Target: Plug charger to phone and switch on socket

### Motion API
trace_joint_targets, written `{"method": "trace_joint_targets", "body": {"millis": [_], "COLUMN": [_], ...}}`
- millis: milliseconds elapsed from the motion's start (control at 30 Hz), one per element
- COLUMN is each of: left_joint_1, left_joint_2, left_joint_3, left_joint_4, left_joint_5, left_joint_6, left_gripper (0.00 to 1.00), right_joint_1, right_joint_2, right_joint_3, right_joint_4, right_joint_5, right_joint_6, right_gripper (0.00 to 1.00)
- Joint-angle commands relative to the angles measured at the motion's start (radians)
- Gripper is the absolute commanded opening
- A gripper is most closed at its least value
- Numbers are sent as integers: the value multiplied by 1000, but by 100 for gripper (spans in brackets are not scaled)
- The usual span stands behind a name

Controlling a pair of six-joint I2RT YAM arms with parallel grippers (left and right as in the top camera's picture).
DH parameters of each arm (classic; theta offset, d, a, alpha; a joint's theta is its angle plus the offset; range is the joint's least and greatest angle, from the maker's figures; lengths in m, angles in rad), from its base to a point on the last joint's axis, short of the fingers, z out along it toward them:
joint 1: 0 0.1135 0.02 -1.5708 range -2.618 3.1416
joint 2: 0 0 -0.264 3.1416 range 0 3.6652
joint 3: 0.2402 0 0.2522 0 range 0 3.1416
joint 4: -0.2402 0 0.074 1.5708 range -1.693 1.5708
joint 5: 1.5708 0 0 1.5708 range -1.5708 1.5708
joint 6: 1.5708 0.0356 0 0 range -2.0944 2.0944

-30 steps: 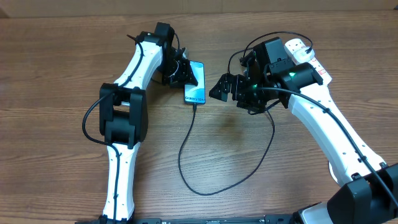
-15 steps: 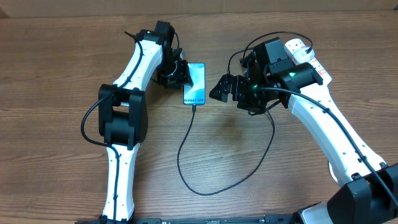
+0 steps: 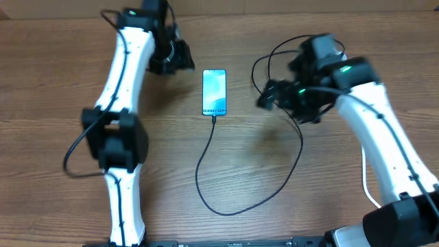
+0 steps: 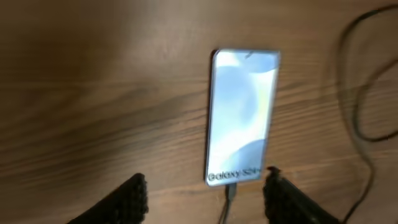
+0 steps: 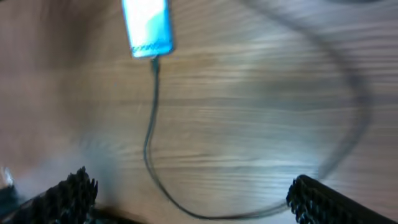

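The phone (image 3: 214, 92) lies flat on the wooden table with its screen lit. The charger's thin black cable (image 3: 206, 178) has its connector in the phone's bottom edge, loops toward the front of the table and runs back up under my right arm. My left gripper (image 3: 184, 57) is open and empty, up and left of the phone. In the left wrist view the phone (image 4: 242, 118) and connector (image 4: 231, 191) lie ahead of the open fingers (image 4: 205, 205). My right gripper (image 3: 266, 100) is open and empty, right of the phone. The blurred right wrist view shows the phone (image 5: 146, 28), the cable (image 5: 151, 130) and the open fingers (image 5: 196, 199). The socket is hidden behind my right arm.
The cable makes a loop (image 3: 274, 55) at the back of the table near my right wrist. The table's far edge (image 3: 226, 14) runs just behind both arms.
My left gripper has left the phone's side and moved up and to the left. My right gripper has moved away to the right. The phone stays put with the cable in it.
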Motion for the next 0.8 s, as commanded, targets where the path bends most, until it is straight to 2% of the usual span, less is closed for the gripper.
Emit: {"method": "trace_joint_targets", "body": {"millis": [0, 133, 233, 400, 567, 767], "left_joint_1": [-10, -10, -10, -10, -10, -10], "left_joint_2": [-221, -333, -366, -359, -359, -359], "left_joint_3": [45, 45, 45, 38, 29, 29], "left_joint_4": [-5, -25, -62, -147, -173, -173], "left_joint_5": [-116, -180, -185, -185, -185, -185], "left_joint_6": [0, -4, -1, -1, 0, -1], "left_gripper": [100, 100, 100, 100, 100, 100], "right_joint_1": [-124, -253, -356, -436, -462, -462], "right_joint_2": [-11, 20, 70, 116, 204, 345], "right_joint_3": [171, 266, 273, 273, 272, 272], "right_joint_4": [-63, -60, 74, 292, 411, 486], "right_joint_5": [107, 277, 317, 348, 469, 533], "right_joint_6": [-87, -85, -84, -87, -88, -170], "right_gripper": [100, 100, 100, 100, 100, 100]}}
